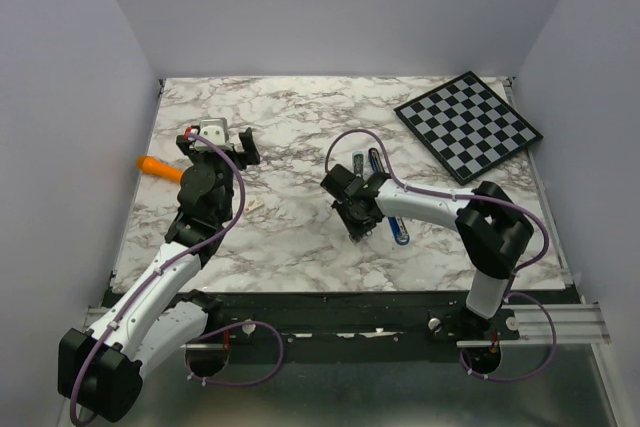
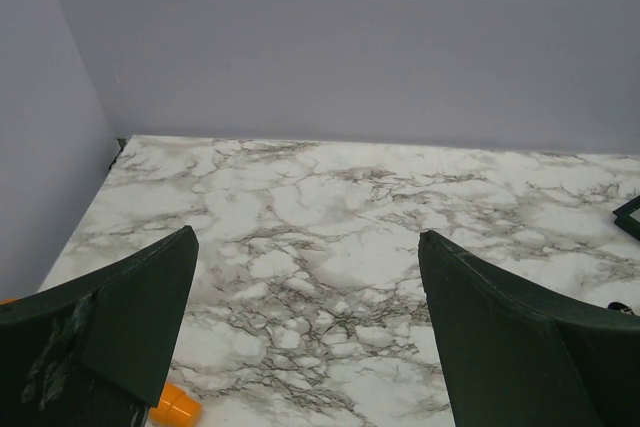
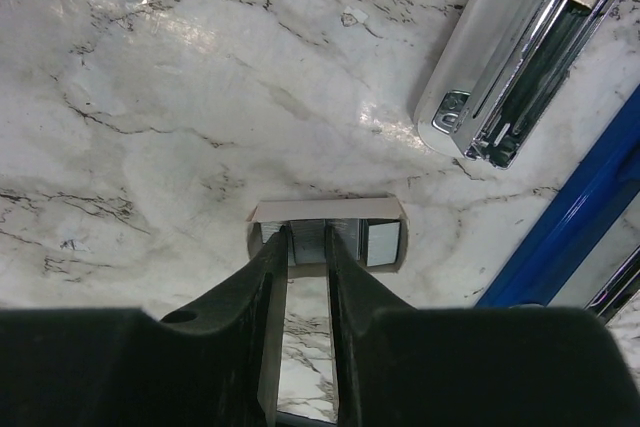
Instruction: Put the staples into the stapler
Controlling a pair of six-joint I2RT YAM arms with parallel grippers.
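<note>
1. The right gripper (image 3: 307, 235) has its jaws drawn close, and a silvery strip of the staples (image 3: 382, 243) shows in the narrow gap between the tips. It reads as a pinch on the block.
2. The staples sit low on the marble table (image 3: 150, 97) in a whitish paper sleeve (image 3: 325, 210). Part of the block sticks out past the right finger, so the hold is off-centre.
3. Lift straight up and slowly. A short brittle strip can twist or snap if it is dragged against the sleeve.
4. The stapler (image 3: 520, 57) lies just beyond and to the right. It is opened out, with the metal channel facing up and a blue part (image 3: 590, 197) beside it.
5. Turn the wrist until the strip runs along the channel with its legs down, then lower it flat. A tilted strip will probably ride up on the rail.
6. Let go only once the strip is seated. Nothing pins the stapler down, so a sideways nudge could slide it.
7. The left gripper (image 2: 307, 237) is spread wide and holds nothing. It hovers well apart near the orange stick (image 2: 172, 407) and could steady the stapler.
</note>
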